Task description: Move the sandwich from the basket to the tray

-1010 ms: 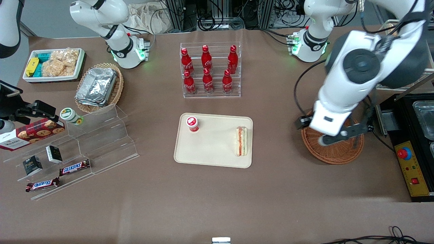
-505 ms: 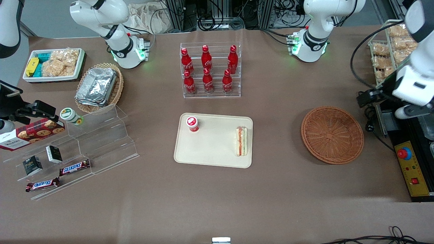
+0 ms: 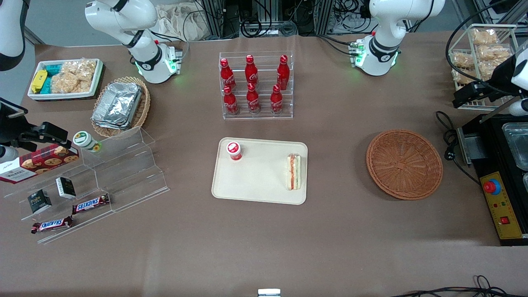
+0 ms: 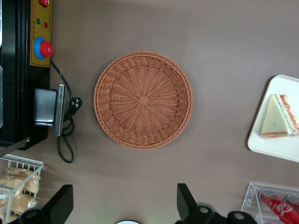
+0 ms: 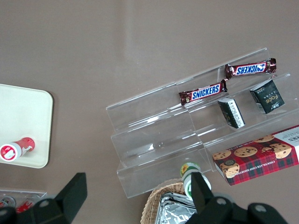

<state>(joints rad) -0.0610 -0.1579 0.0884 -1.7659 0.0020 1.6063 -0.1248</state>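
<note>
Sandwich [image 3: 294, 172] stands on edge on the tray [image 3: 260, 194]; the basket [image 3: 404, 163] sits empty, so the task looks finished. Tool [image 4: 122, 205] hovers high above the basket, spread wide, holding nothing.

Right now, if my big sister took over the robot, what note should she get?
Gripper: jaws open, holding nothing, raised high above the basket at the working arm's end of the table.
Basket: nothing in it.
Sandwich: standing on edge in the tray, along the edge nearest the basket. A small red-capped bottle shares the tray, apart from it.
Done: sandwich is on the tray and released.
Left: nothing that I can see, maybe just parking the arm.
</note>
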